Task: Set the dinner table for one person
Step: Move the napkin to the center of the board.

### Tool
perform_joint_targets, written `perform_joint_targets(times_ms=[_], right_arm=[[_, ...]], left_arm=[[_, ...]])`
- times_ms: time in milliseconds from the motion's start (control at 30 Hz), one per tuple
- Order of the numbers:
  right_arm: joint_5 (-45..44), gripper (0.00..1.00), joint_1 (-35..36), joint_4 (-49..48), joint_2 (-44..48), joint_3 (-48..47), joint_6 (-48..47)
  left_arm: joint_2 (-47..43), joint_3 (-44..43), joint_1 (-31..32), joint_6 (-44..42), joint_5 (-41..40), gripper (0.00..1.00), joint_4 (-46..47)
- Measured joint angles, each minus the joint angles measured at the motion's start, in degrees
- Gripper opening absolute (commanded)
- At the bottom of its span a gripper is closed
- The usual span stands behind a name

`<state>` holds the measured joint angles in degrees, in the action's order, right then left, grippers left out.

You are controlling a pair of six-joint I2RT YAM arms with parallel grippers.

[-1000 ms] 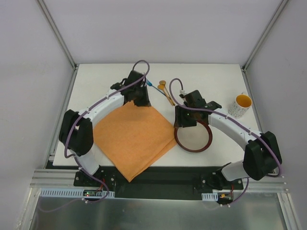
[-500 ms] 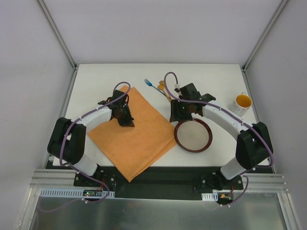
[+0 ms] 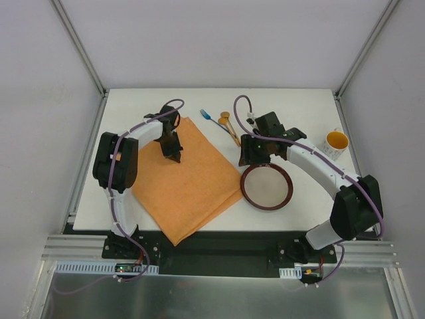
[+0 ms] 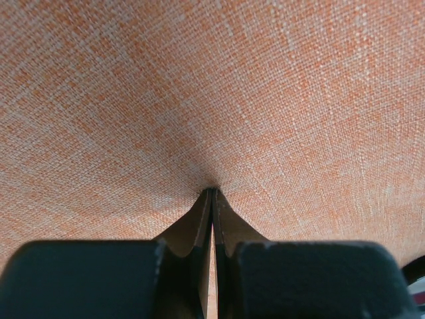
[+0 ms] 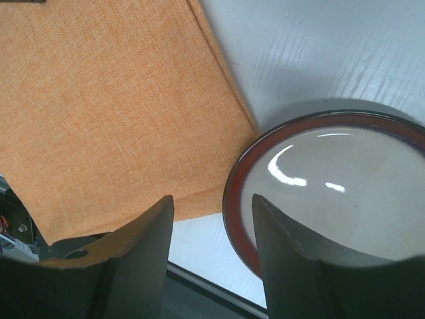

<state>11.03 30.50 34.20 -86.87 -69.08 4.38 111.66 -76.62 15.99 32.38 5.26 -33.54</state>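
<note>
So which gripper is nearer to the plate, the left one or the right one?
Right. The right gripper is above the plate's far-left rim, jaws open. The left gripper is pinching the orange placemat, farther to the plate's left.

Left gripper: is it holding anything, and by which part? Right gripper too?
The left gripper is shut on a pinch of the orange placemat, in its far part, away from the edges. The right gripper is open above the plate, holding nothing.
</note>
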Motion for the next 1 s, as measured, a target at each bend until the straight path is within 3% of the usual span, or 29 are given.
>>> perform_joint_targets(times_ms=[200,567,800,833,967,1000], right_arm=[[0.0,0.53,-1.2,0.7,1.5,0.0,-0.3],[0.3,0.53,-1.5,1.4,3.0,0.3,-0.4],[0.5,0.53,-1.5,1.7,3.0,1.5,-0.4],[0.6,0.53,-1.5,1.7,3.0,1.7,-0.4],[0.4,0.56,-1.5,1.6,3.0,2.6,-0.6],[0.2,0.58,-1.6,1.6,3.0,3.0,-0.6]], left_arm=[[5.7,-9.1,-3.4,-2.6,-1.3,0.0,-5.9],[16.6,-30.0,-16.3,-10.6,-10.0,0.0,-11.3],[17.6,-37.0,-15.9,-13.9,-11.8,0.0,-13.9],[17.6,-37.3,-15.7,-14.0,-11.8,0.09,-13.9],[16.5,-37.4,-14.1,-14.0,-11.2,0.29,-14.9],[15.8,-37.3,-13.6,-13.9,-10.9,0.3,-15.3]])
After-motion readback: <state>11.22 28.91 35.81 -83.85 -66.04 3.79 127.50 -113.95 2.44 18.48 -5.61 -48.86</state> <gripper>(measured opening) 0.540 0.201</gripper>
